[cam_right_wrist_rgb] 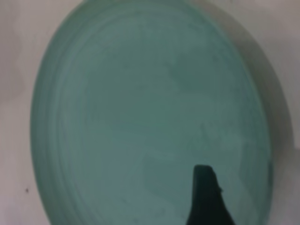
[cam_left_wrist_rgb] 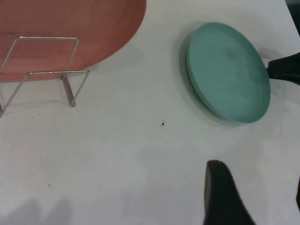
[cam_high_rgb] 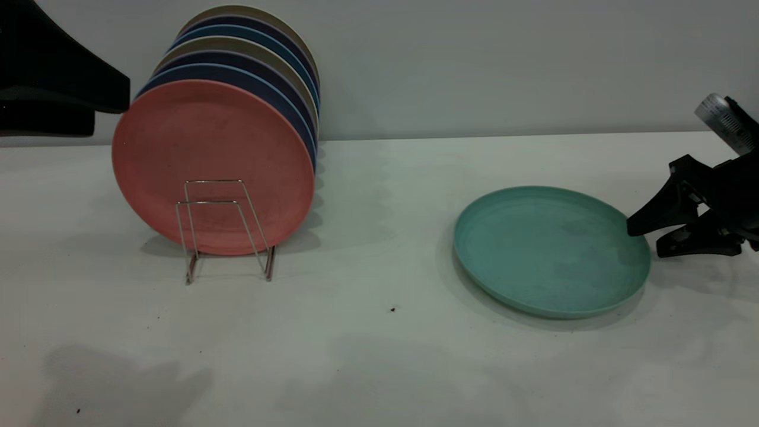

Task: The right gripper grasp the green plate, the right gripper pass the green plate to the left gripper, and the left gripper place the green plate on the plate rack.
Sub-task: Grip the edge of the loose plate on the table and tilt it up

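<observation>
The green plate point(cam_high_rgb: 551, 249) lies flat on the table at the right, also seen in the left wrist view point(cam_left_wrist_rgb: 227, 70) and filling the right wrist view point(cam_right_wrist_rgb: 150, 112). My right gripper point(cam_high_rgb: 646, 240) is at the plate's right rim and open. Its upper finger reaches over the rim, and its lower finger sits low by the table just outside it. One of its fingers point(cam_right_wrist_rgb: 205, 197) shows above the plate's inside. My left gripper point(cam_left_wrist_rgb: 255, 197) hangs high at the far left point(cam_high_rgb: 89, 98), open and holding nothing. The plate rack point(cam_high_rgb: 225, 231) stands left of centre.
A salmon-pink plate point(cam_high_rgb: 213, 160) stands upright at the front of the rack, with dark blue and beige plates point(cam_high_rgb: 255, 71) behind it. Two front wire loops point(cam_left_wrist_rgb: 47, 75) of the rack hold no plate. Bare table lies between rack and green plate.
</observation>
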`<state>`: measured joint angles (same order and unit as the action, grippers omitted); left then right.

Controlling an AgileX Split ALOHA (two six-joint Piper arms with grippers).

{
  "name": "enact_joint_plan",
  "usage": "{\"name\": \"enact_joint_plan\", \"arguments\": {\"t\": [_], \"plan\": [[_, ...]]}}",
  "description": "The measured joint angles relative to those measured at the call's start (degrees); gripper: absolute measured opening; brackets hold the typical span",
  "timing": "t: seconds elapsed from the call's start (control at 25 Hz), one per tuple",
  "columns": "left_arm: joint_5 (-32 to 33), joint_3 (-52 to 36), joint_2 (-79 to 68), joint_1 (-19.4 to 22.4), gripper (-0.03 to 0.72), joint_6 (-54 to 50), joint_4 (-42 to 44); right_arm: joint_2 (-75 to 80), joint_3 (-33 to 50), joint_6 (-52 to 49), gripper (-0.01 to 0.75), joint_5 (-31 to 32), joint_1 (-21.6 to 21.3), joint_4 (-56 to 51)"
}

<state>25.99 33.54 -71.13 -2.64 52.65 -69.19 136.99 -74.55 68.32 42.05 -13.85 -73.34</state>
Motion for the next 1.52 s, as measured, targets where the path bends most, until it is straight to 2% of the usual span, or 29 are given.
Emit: {"name": "enact_joint_plan", "arguments": {"t": [0.2, 0.44, 0.56, 0.72, 0.8, 1.0, 1.2, 1.52], "plan": [[0.0, 0.0, 0.0, 0.0, 0.406, 0.0, -0.1, 1.7, -0.4, -0.1, 0.464, 0.9, 0.7, -0.7], [0.0, 0.0, 0.0, 0.0, 0.406, 0.0, -0.1, 1.8, -0.4, -0.7, 0.384, -0.8, 4.6, -0.7], [0.0, 0.0, 0.0, 0.0, 0.406, 0.0, -0.1, 1.8, -0.4, -2.1, 0.281, -4.0, 5.6, -0.8], [0.0, 0.0, 0.0, 0.0, 0.406, 0.0, -0.1, 1.8, -0.4, -2.9, 0.062, -6.7, 5.8, -1.0], [0.0, 0.0, 0.0, 0.0, 0.406, -0.1, -0.6, 1.8, -0.4, -3.4, 0.019, -6.9, 5.8, -0.9], [0.5, 0.0, -0.6, 0.0, 0.388, 2.0, -3.1, 1.1, -0.4, -5.9, 0.013, -6.5, 5.8, 3.7], [5.8, 0.0, -6.4, 0.0, 0.373, 5.3, -6.9, -2.8, -0.4, -9.6, 0.013, -6.5, 5.8, 11.3], [10.1, 0.1, -17.7, 0.0, 0.373, 24.6, -27.9, -7.3, -0.4, -7.7, 0.014, -1.9, 6.8, 10.8]]}}
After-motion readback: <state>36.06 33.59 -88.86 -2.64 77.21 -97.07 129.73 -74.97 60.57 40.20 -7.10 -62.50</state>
